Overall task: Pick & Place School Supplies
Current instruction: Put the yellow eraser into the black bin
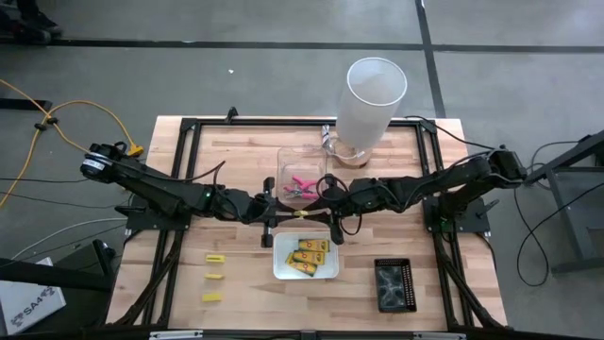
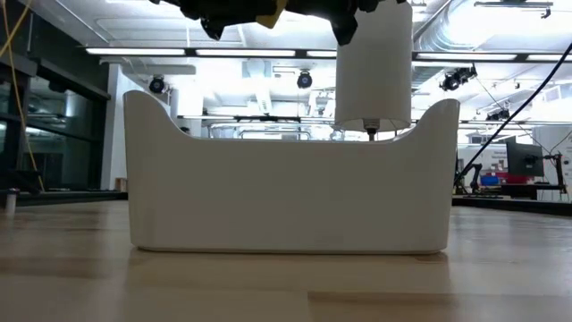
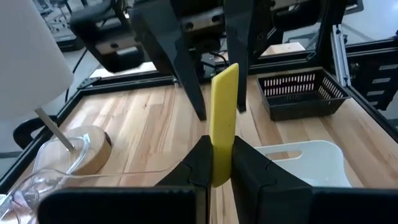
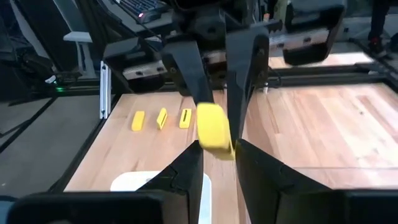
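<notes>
Both grippers meet over the table's middle on one plain yellow block [image 1: 302, 214], held in the air. My left gripper [image 3: 221, 155] is shut on one end of it and my right gripper [image 4: 219, 149] is part open around the other. Three more yellow blocks [image 1: 215, 277] sit on the table at the near left. Several yellow-orange packets [image 1: 309, 256] lie in a white tray [image 1: 279, 269]. A pink-handled tool [image 1: 302, 184] lies in a clear tray [image 1: 283, 159]. My left gripper pinches the yellow block's near end [image 3: 221, 163] between its two fingers, coming level from the table's left. The block sticks out past the fingertips, clear of the table. My right gripper has the block's other end [image 4: 216, 142] between its two fingertips, coming level from the table's right. Only the fingertips reach that end.
A tall white cylinder [image 1: 373, 99] stands at the far edge on a wooden base. A black tray [image 1: 394, 284] sits at the near right. The white tray lies just below the two grippers and fills the low view [image 2: 286, 179].
</notes>
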Motion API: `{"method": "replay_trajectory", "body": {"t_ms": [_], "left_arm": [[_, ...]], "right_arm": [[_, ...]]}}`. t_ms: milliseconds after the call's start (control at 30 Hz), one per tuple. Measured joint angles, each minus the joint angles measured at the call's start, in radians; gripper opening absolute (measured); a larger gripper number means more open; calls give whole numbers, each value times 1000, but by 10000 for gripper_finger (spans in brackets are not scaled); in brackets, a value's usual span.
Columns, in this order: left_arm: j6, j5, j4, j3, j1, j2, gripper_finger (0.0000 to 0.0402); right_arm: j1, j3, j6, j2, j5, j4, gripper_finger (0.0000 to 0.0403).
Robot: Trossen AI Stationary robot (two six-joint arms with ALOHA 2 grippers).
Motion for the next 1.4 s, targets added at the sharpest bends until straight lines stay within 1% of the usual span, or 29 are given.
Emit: {"method": "replay_trajectory", "body": {"t_ms": [400,700,767,967,1067,1133,1233,1400], "left_arm": [[5,3,3,0,0,0,26],[37,4,27,0,0,0,26],[37,3,27,0,0,0,26],[37,7,25,0,0,0,27],[37,7,25,0,0,0,28],[36,7,25,0,0,0,35],[36,7,26,0,0,0,62],[36,7,26,0,0,0,109]], "right_arm": [[-2,0,-14,0,2,37,87],[-2,0,-28,0,2,59,85],[-2,0,-32,0,2,60,75],[-2,0,-41,0,-1,59,26],[-2,0,-41,0,-2,59,25],[-2,0,-37,0,-2,60,28],[-2,0,-32,0,1,60,35],[-2,0,-32,0,0,59,25]]}}
